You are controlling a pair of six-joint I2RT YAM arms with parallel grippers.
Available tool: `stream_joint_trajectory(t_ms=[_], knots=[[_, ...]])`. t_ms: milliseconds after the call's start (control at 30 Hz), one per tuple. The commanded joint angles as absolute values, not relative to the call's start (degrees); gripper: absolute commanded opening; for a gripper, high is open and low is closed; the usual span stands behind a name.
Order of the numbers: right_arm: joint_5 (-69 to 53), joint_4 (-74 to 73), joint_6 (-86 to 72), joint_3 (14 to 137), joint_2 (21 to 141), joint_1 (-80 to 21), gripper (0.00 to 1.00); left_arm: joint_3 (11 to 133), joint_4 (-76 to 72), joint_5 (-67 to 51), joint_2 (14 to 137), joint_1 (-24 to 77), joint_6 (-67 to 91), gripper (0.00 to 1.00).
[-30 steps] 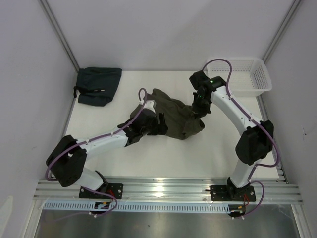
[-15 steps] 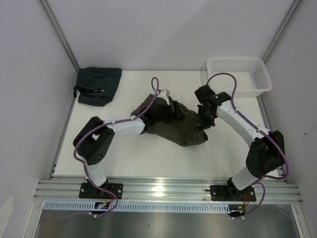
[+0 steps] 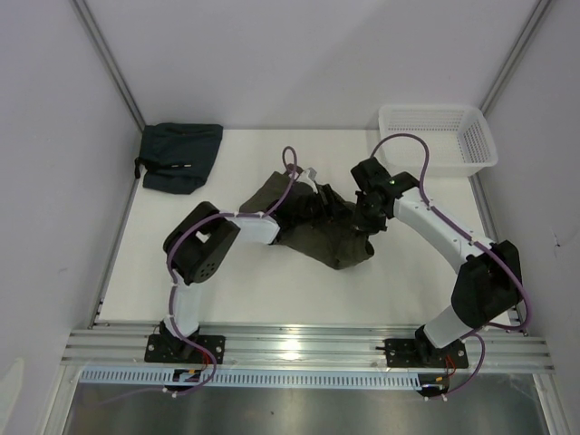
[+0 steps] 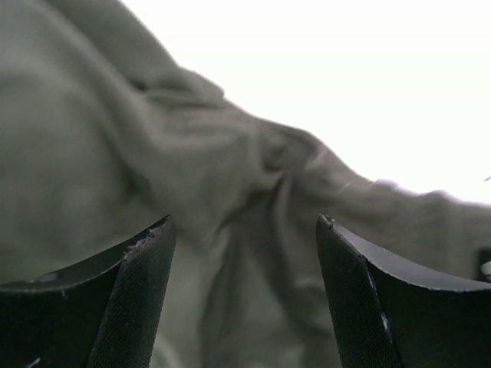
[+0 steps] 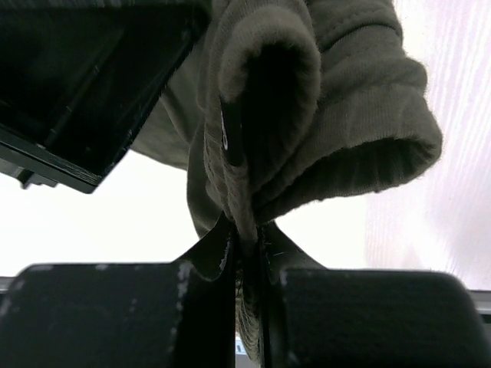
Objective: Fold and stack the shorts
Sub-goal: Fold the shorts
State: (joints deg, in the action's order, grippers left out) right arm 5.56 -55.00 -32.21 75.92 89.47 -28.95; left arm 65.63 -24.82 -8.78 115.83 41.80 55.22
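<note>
Clamping shorts (image 3: 328,237): right pincer (image 5: 247,249) | left pincer (image 4: 244,224) apart over shorts | basket (image 3: 453,164) well apart

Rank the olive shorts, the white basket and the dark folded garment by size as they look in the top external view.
1. olive shorts: the widest spread, though crumpled and partly hidden.
2. white basket.
3. dark folded garment: clearly smaller than the basket.
</note>
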Motion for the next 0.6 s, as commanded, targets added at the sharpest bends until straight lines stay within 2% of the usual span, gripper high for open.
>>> stream_joint_trajectory(t_ms=[0, 300, 567], knots=[[5.7, -52.9, -33.7, 75.3, 87.8, -30.1, 0.00, 68.5, -32.3, -7.7, 116.6, 41.4, 60.0, 0.76], [5.9, -52.6, -34.3, 74.4, 87.1, -30.4, 0.00, 71.1, -36.0, -6.7, 122.6, 41.7, 66.3, 0.76], [5.7, -53.1, -36.2, 73.7, 83.9, -33.2, 0.00, 74.4, -37.3, -1.2, 127.5, 42.5, 66.8, 0.75]])
